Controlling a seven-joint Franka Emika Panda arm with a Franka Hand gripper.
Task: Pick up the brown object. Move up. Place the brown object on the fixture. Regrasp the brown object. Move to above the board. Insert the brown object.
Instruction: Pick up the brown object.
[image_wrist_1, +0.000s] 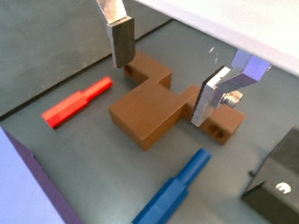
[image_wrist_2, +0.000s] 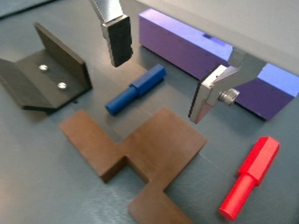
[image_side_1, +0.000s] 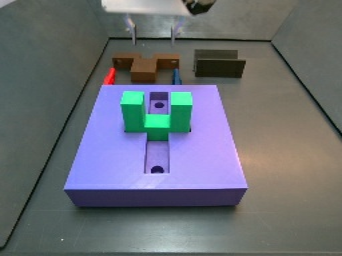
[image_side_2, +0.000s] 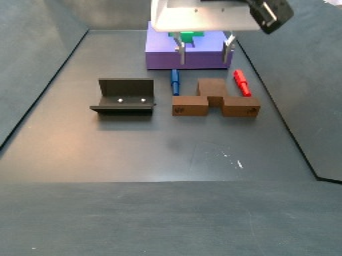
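Observation:
The brown object (image_wrist_1: 149, 109) is an orange-brown T-shaped block lying flat on the grey floor, also seen in the other wrist view (image_wrist_2: 135, 153) and in both side views (image_side_1: 144, 66) (image_side_2: 214, 100). My gripper (image_wrist_1: 162, 90) (image_wrist_2: 158, 90) hangs open above it, one silver finger to each side, with nothing between them and no contact. In the side views the gripper (image_side_1: 152, 42) (image_side_2: 202, 60) hovers over the block. The fixture (image_side_2: 124, 97) (image_wrist_2: 47, 70) (image_side_1: 219, 64) stands apart from the block. The purple board (image_side_1: 160, 150) (image_wrist_2: 211, 61) carries a green U-shaped block (image_side_1: 156, 110).
A red peg (image_wrist_1: 77, 102) (image_wrist_2: 249, 178) (image_side_2: 242, 82) and a blue peg (image_wrist_1: 173, 188) (image_wrist_2: 136, 90) (image_side_2: 175, 80) lie on the floor close to the brown object, one on each side. Grey walls enclose the work area.

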